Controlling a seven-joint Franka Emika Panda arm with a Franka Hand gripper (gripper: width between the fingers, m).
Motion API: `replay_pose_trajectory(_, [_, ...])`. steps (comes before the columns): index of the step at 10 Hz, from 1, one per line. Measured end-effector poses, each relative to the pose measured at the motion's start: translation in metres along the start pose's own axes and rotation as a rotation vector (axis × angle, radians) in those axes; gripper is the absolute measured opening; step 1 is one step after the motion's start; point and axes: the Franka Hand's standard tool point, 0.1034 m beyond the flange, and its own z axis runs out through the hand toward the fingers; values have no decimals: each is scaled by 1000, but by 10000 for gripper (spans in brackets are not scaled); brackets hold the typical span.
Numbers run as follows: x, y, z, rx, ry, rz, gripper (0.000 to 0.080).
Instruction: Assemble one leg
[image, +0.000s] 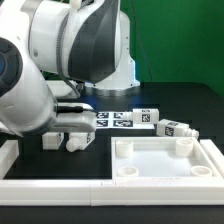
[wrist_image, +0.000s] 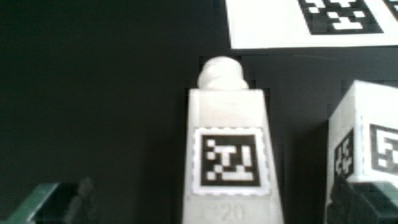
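Pincer (image: 60, 140) is hovering, spread open, over the small white plastic peg-shaped leg (wrist_image: 224, 150) lying on the black surface (wrist_image: 89, 100). Leg is looking light, rigid, slick; I'm favouring a grip across its wider tagged body.

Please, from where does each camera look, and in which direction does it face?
Exterior view: set apart and raised, facing down across the table at the panel; the arm fills its left.
Wrist view: on the wrist, facing down at a leg; both fingertips show.
Shared: the marker board.
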Motion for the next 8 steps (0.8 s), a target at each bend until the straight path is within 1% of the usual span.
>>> replay_pose_trajectory(3, [-1,-1,1,1,-21,-1,648])
replay_pose_trajectory(8, [-1,6,3,9,-16,-24,649])
